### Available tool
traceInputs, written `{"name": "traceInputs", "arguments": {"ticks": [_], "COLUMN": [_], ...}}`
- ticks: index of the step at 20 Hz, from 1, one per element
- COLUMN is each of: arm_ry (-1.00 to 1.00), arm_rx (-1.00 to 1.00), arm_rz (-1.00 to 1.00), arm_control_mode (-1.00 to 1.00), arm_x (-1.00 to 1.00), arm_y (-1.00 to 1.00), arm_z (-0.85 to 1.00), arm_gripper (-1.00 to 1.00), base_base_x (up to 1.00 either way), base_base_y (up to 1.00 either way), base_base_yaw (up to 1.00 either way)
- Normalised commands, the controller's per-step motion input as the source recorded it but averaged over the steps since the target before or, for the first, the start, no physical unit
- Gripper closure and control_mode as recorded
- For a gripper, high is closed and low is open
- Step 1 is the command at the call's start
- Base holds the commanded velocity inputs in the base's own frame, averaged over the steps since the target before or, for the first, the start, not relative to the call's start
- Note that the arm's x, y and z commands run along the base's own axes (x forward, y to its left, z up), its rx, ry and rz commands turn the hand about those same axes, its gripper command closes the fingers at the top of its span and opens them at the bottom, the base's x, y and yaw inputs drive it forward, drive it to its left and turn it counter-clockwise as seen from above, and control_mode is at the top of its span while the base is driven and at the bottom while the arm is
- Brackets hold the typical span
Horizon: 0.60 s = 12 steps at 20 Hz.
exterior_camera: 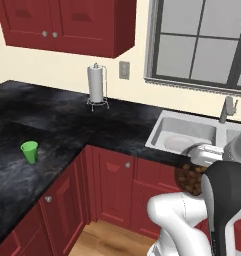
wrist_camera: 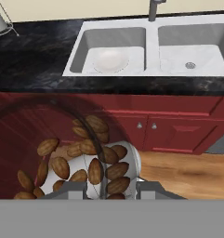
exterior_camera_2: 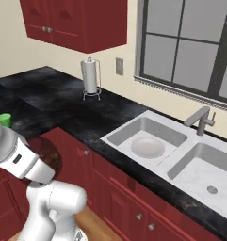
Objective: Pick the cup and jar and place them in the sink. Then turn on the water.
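Right up against the hand camera sits the jar [wrist_camera: 71, 153], clear glass with brown almond-like pieces piled inside, and the gripper [wrist_camera: 109, 189] has it clamped between its two dark finger tips, carried out in front of the red cabinet doors [wrist_camera: 150, 123] and above the wooden floor [wrist_camera: 187, 169]. From the left base view the jar [exterior_camera: 192, 176] hangs in the air just before the counter's front edge, close to the sink [exterior_camera: 164, 127] but not over it; from the right base view it shows as a dark round shape [exterior_camera_2: 45, 155] tucked behind the white arm. Over on the black stone counter [exterior_camera: 52, 120] the green cup [exterior_camera: 30, 151] stands upright, well apart from the sink, on the run left of the corner. Inside the left basin lies a round white dish [exterior_camera_2: 147, 147], the right basin shows its drain [exterior_camera_2: 212, 189], and the grey faucet [exterior_camera_2: 200, 119] stands between them at the back. A paper towel roll [exterior_camera: 96, 84] on its wire holder stands by the wall beneath the red upper cabinets [exterior_camera: 67, 22].
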Motion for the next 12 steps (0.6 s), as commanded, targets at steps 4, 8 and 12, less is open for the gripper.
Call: {"name": "traceInputs", "arguments": {"ticks": [4,8,12], "arm_ry": [0.00,0.00,0.00], "arm_rx": [0.00,0.00,0.00], "arm_rz": [0.00,0.00,0.00], "arm_control_mode": [1.00,1.00,1.00], "arm_x": [0.00,0.00,0.00], "arm_y": [0.00,0.00,0.00], "arm_z": [0.00,0.00,0.00], "arm_gripper": [1.00,1.00,1.00], "base_base_x": [0.16,0.22,0.23], "base_base_y": [-0.22,-0.41,-0.37], "base_base_yaw": [-0.29,-0.23,-0.18]}}
